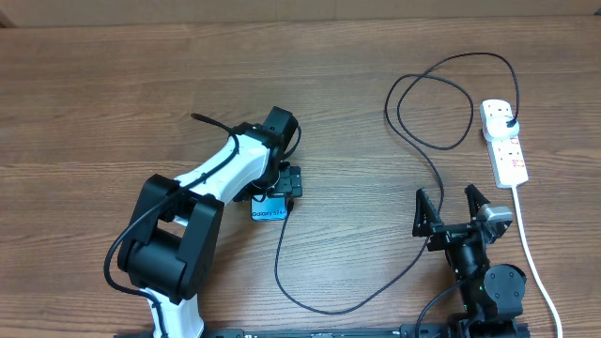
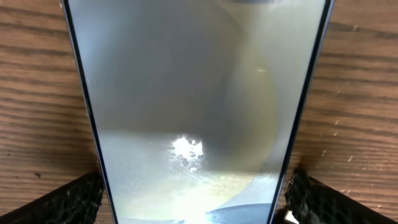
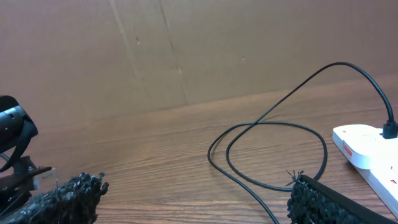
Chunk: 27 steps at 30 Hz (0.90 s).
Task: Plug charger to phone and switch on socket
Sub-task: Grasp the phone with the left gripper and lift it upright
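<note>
**Item 1, my left gripper** [image 2: 194,198]: released, jaws spread wide and straddling the phone [image 2: 186,87]. One finger sits just beside each long edge. I cannot tell whether the pads press on it.

**Item 2, phone:** flat on the desk [image 1: 113,94], screen up, left of centre and under my left wrist. Only the end with the lettering shows from overhead.

**Item 3, charger** [image 3: 339,63]: the black cable loops across the desk from the phone's side to the socket [image 1: 507,155] at the far right. Its plug [image 1: 508,122] sits in an outlet there. The connector tip lies beside the phone's long edge, so it is not seated in the phone.

**Item 4, my right gripper** [image 1: 445,199]: released and empty, low on the right, near the socket but not touching it.

**Status:** I judge the plug end done and the phone end not yet done. The switch position is too small to read, and with my right gripper clear of the socket I count switching on as outstanding.
</note>
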Tool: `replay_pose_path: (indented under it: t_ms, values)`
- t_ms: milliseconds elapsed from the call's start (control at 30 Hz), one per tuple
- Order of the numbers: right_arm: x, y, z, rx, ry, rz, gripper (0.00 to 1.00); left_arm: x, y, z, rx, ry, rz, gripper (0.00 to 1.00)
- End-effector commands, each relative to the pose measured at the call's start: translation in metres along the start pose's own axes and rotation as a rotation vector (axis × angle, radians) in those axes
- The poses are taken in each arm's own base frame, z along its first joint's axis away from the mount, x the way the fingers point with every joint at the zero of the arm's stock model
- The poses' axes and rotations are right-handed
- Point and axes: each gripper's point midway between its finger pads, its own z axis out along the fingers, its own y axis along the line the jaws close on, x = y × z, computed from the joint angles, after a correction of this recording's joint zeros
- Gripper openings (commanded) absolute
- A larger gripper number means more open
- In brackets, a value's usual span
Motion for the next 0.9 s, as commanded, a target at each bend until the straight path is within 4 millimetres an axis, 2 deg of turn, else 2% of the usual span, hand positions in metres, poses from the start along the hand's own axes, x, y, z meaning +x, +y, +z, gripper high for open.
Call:
replay_pose_path:
  t_ms: [0,133,667,733,867]
  values:
    - [0.001,-0.0004,0.0,0.001,-0.008,0.004,1.0,0.0045,-0.0024,0.0187,0.022,0.019,-0.011,1.0]
    - [0.001,-0.0004,0.0,0.001,-0.008,0.004,1.0,-0.0001,-0.0051,0.0187,0.033,0.001,-0.012,1.0]
    - [0.0012,-0.0005,0.0,0.001,-0.006,0.004,1.0,0.0024,-0.0038,0.0189,0.027,0.011,0.007,1.0]
    - [0.0012,-0.0005,0.0,0.001,-0.006,0.004,1.0,0.0009,-0.0047,0.0187,0.031,0.004,0.007,0.94]
    - [0.0012,-0.0005,0.0,0.001,-0.006,0.004,1.0,0.001,-0.0049,0.0187,0.031,0.004,0.008,0.96]
